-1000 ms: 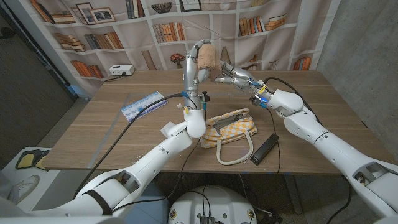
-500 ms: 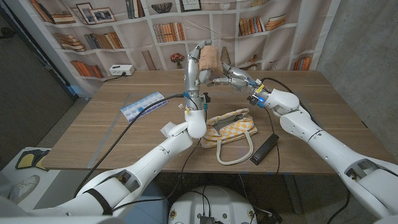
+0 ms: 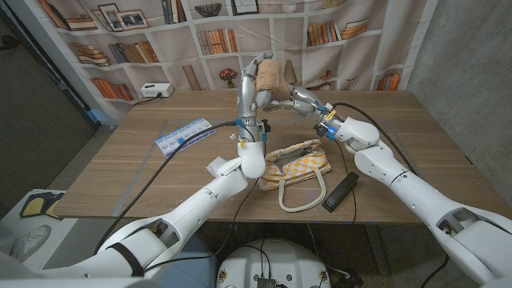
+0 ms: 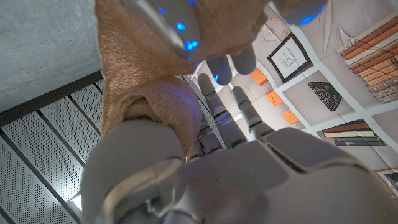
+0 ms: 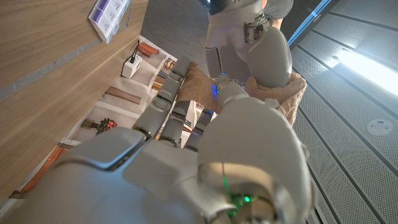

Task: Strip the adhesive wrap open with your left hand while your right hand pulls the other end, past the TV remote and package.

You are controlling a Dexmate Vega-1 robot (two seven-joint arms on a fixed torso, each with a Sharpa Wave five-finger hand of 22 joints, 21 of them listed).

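Note:
My left hand [image 3: 251, 80] stands raised above the table's far middle and holds a tan roll of adhesive wrap [image 3: 271, 77]. My right hand [image 3: 293, 100] has come in from the right, its fingertips at the roll's lower edge. In the left wrist view the wrap [image 4: 146, 81] fills my left hand [image 4: 211, 174], with the right hand's fingers [image 4: 177, 22] laid across it. In the right wrist view, tan wrap [image 5: 194, 79] sits between the fingers and thumb of my right hand [image 5: 186, 155]. The black TV remote [image 3: 340, 190] lies at the front right. The blue-and-white package [image 3: 185, 134] lies to the left.
A yellow checked bag [image 3: 294, 164] with cream handles lies on the wooden table [image 3: 416, 128] under the raised hands. Cables run across the table from both arms. A bookshelf backdrop [image 3: 144, 40] stands behind the far edge.
My right hand has moved left to the wrap, closing the gap until its fingers meet the roll. The left hand has kept the roll still.

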